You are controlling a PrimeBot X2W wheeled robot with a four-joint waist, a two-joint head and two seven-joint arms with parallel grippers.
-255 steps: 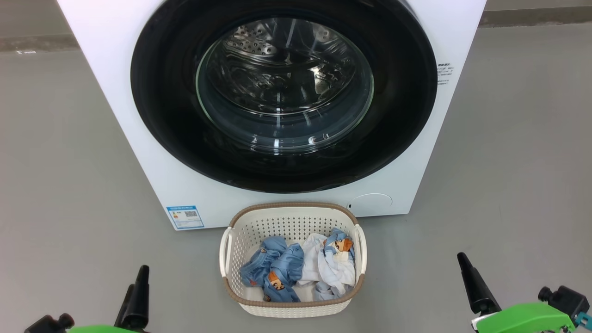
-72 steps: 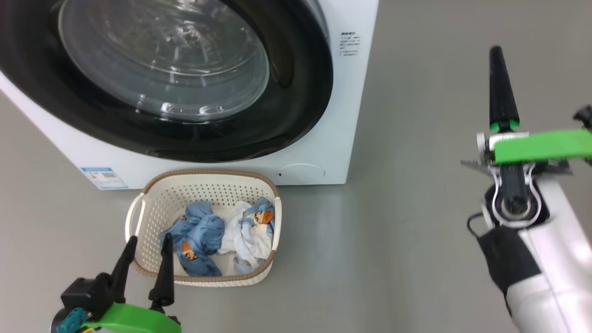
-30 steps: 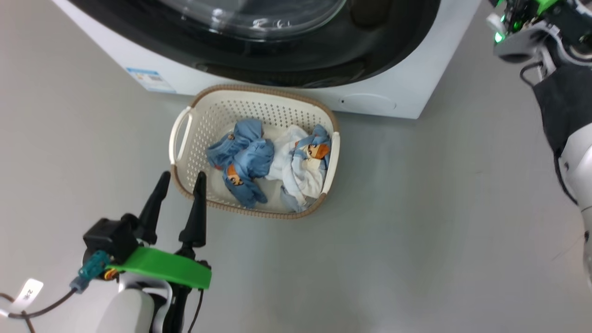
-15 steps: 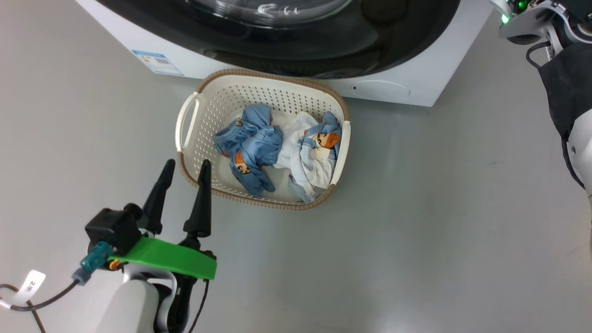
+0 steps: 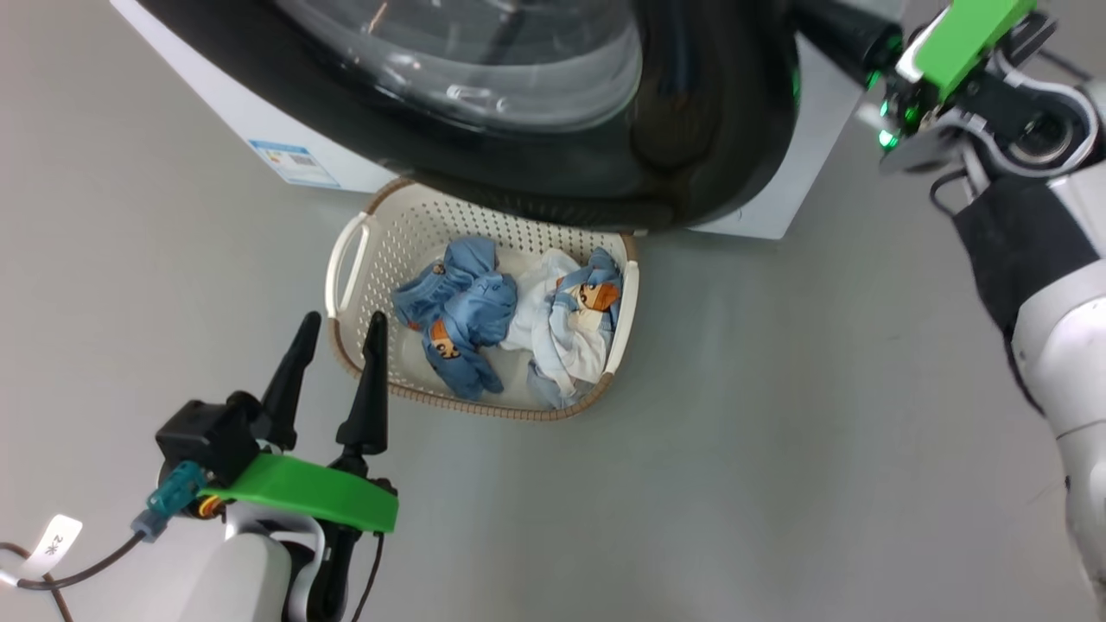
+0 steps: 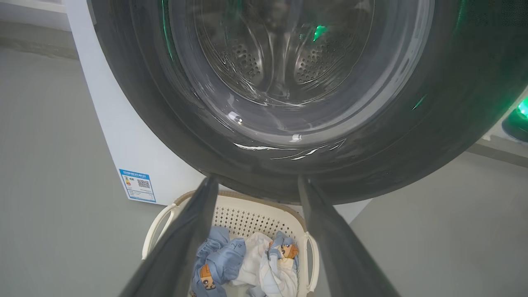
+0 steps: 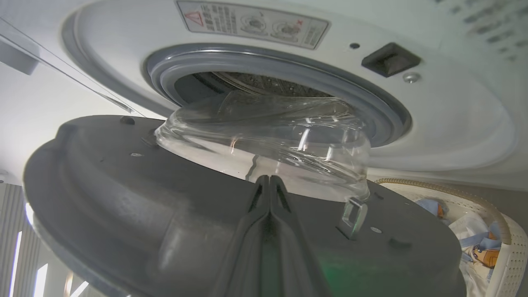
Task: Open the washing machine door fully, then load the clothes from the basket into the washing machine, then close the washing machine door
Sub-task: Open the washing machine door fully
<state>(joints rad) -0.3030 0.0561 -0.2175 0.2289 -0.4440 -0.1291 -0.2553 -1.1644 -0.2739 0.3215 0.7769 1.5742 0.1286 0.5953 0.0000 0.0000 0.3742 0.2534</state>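
On grey floor [image 5: 778, 432] (smooth, glossy), basket [image 5: 393, 250], white washing machine [image 5: 246, 108] behind

In the head view, the basket's [image 5: 406, 250] far rim is being covered by the washing machine door [image 5: 708, 130], and the right claw's [image 7: 269, 185] tips are being hidden behind that door's right edge.

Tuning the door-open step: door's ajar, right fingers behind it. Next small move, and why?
Probably push the washing machine door wider from its inner face with the shut right gripper. The door stands partly open, its glass bowl near the gasket and its rim over the far edge of the basket, so the open left gripper cannot load the clothes yet.
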